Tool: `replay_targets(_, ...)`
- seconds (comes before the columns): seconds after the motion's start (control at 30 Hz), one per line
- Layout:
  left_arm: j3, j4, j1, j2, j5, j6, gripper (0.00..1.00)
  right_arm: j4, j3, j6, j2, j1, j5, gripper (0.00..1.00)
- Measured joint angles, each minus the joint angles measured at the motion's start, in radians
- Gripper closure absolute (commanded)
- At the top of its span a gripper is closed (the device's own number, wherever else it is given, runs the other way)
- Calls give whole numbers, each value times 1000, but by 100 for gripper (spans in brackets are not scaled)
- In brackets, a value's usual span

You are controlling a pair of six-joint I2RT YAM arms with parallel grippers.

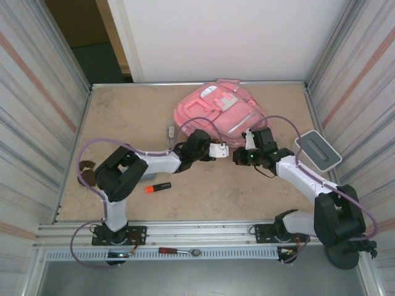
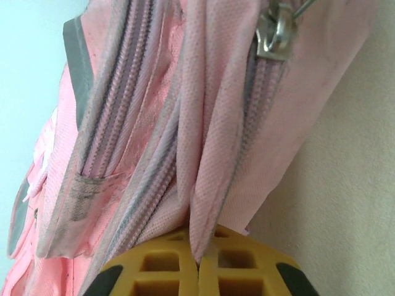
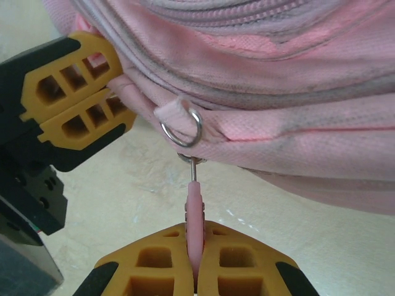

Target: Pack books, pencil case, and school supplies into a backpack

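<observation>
opening backpack [image 1: 213, 111]: l gripper [image 2: 199, 271] pinched on fabric fold [image 2: 207, 154], r gripper [image 3: 194, 268] clamped on zip pull [image 3: 195, 206]. next: r drags pull, l braces.

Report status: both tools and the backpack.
Left tool shut on a backpack fabric fold. Right tool shut on the pink zipper pull. Marker lies on the table, not yet packed.

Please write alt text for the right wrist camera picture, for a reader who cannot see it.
The right gripper has its fingers shut on a pink zipper pull, joined by a metal ring to a pink backpack. At upper left, the left gripper pinches a fold of the backpack's fabric above a pale table.
</observation>
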Motion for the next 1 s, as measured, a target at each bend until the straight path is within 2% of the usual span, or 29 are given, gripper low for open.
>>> replay_targets(0.33,-24,-2,34,-32,78,-10,100,-55,0,-5,-15,-1,202,100)
replay_targets(0.57,-33,-16,92,-46,171,-28,100,-70,0,-13,-37,-8,227,100)
replay_targets(0.63,-33,-20,101,-46,182,-33,93,-57,-1,-19,-39,-8,202,100)
replay_targets(0.77,-35,-32,116,-48,184,-57,62,-26,-7,-24,-39,-11,140,100)
replay_targets(0.83,-50,-42,116,-64,185,-81,52,-13,-12,-24,-39,-9,113,100)
replay_targets(0.93,-85,-56,103,-132,184,-114,44,2,-19,-24,-39,-1,84,100)
replay_targets(1.0,-97,-57,77,-179,183,-129,43,10,-23,-24,-39,4,69,100)
